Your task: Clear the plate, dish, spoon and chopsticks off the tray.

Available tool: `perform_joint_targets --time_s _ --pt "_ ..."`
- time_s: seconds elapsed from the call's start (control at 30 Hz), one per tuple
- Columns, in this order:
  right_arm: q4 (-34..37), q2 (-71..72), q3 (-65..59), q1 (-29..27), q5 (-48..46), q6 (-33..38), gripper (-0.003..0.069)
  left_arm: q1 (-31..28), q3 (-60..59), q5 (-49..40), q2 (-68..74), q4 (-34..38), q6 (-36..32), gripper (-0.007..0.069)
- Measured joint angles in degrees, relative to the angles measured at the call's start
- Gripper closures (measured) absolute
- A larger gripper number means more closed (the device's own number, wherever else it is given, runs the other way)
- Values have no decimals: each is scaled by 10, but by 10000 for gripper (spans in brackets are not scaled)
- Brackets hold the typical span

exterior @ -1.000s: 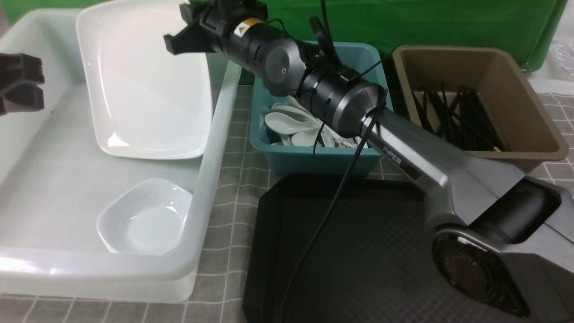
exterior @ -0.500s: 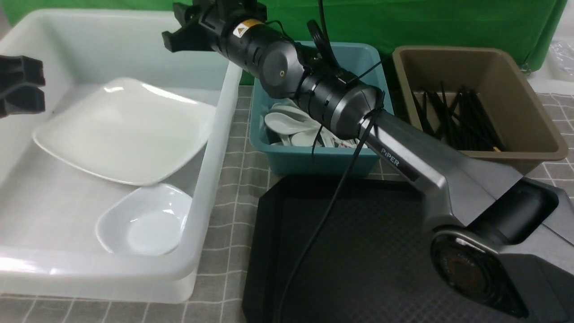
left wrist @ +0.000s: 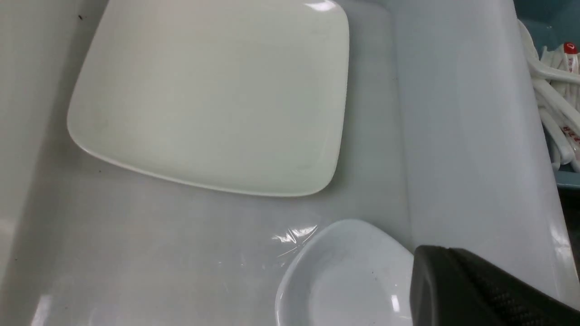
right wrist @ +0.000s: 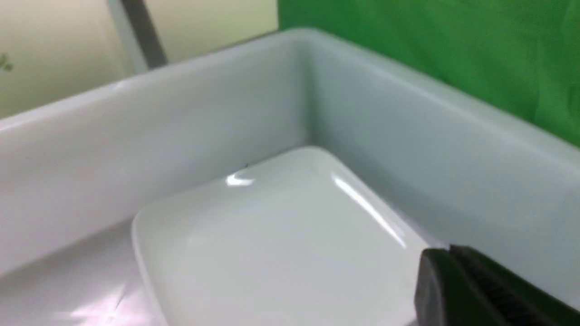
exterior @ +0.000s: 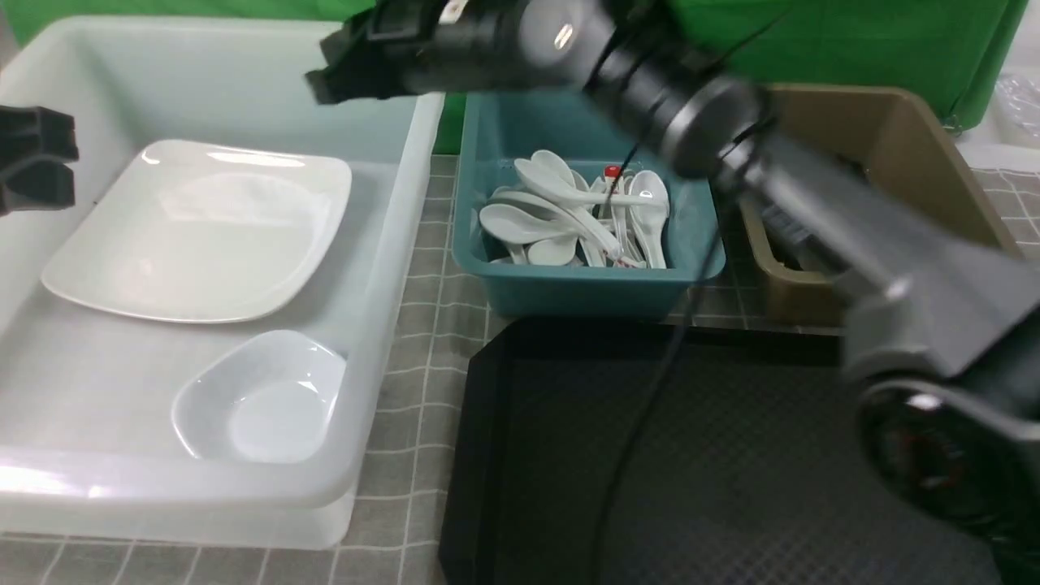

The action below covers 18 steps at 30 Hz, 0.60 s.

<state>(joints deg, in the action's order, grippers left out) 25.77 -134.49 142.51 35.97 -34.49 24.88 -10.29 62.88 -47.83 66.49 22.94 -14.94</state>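
The large white plate (exterior: 203, 236) (left wrist: 213, 95) (right wrist: 281, 244) lies flat in the white tub (exterior: 390, 268), free of both grippers. Nearer me in the same tub sits the small white dish (exterior: 260, 398) (left wrist: 344, 276). My right gripper (exterior: 321, 81) (right wrist: 449, 249) hangs shut and empty above the tub's far right corner, blurred by motion. At the tub's left side my left gripper (exterior: 36, 158) (left wrist: 448, 248) is shut on nothing. Several white spoons (exterior: 569, 211) lie in the blue tub. The black tray (exterior: 731, 487) shows bare. The chopsticks are hidden behind my right arm.
The blue tub (exterior: 569, 288) stands just beyond the tray, with the brown tub (exterior: 902, 138) to its right, mostly covered by my right arm (exterior: 812, 203). A checked grey cloth (exterior: 422, 325) lies between the tubs and the tray. Green backdrop behind.
The plate has dropped from leaning upright to lying flat in the white tub. My right gripper let it go and shut, and has turned without rising.
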Motion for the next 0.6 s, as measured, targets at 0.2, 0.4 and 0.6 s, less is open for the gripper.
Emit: perform_joint_targets --time_s 0.2,0.4,0.6 --pt "-180 136 1 -44 -279 -93 638 14 0 -27 15 69 -58 622" --pt "-210 288 -33 -98 -324 -136 638 149 0 -30 17 86 -117 622" --pt "-230 498 -184 -153 -321 -152 638 296 0 -35 14 71 -119 622"
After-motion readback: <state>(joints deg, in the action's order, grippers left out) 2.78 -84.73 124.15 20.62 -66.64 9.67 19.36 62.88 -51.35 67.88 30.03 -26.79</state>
